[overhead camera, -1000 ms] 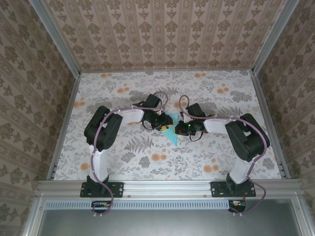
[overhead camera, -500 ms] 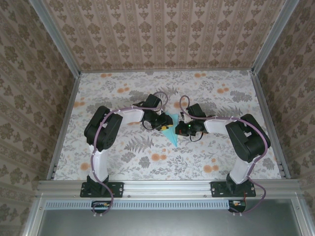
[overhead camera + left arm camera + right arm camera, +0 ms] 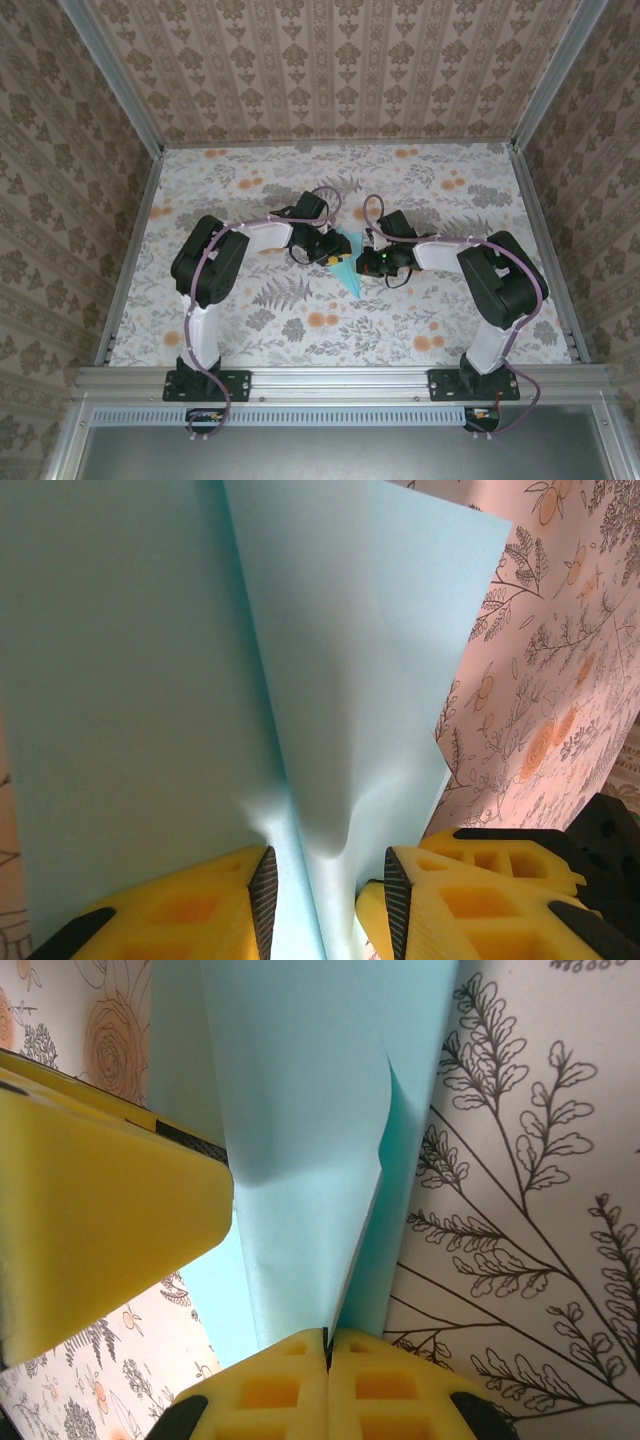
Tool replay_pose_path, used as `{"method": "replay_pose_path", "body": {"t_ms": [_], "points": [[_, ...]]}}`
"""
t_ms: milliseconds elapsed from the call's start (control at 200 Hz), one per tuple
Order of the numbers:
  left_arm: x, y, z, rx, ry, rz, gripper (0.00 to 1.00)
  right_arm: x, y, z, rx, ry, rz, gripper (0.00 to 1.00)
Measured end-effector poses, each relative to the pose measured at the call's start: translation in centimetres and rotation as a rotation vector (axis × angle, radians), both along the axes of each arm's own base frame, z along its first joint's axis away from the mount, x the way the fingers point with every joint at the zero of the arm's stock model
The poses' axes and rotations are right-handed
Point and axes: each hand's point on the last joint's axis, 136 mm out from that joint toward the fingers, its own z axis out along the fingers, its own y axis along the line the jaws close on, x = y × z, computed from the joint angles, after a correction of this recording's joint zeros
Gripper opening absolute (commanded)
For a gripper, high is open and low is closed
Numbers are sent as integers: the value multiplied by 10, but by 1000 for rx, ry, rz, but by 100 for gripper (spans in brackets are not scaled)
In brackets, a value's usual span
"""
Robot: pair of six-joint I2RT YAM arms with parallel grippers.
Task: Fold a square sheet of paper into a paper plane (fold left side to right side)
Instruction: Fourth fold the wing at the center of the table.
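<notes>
Top: paper plane [image 3: 347, 266] mid-frame on table [image 3: 250, 320], between both arms. Left wrist: left end effector [image 3: 327, 880] parted, straddling the raised crease. Right wrist: right end effector [image 3: 326, 1340] clenched on a flap edge. Paper looks thin and floppy, so grip at the edges.

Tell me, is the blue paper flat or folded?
Folded. The paper is a narrow pointed dart, and the right fingers pinch a raised creased flap.

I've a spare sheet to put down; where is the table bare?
Free on the floral tabletop: the far strip along the back wall, and the near band ahead of the arm bases. Crowded: the centre, where left gripper and right gripper meet on the pointed light-blue paper plane.
</notes>
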Motion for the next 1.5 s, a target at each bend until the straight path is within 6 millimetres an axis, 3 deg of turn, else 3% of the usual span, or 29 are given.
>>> {"method": "replay_pose_path", "body": {"t_ms": [470,900,1360,1500], "points": [[1,9,0,27,2,5,23,-1,-1,0,-13,4,13,0],[23,-9,30,-47,-59,-5,18,-2,-2,0,-23,5,23,0],[24,-10,-3,-17,-5,-9,18,-2,-2,-1,-30,9,27,2],[23,-8,-7,-10,-4,-5,17,-2,-2,0,-30,9,26,11]]}}
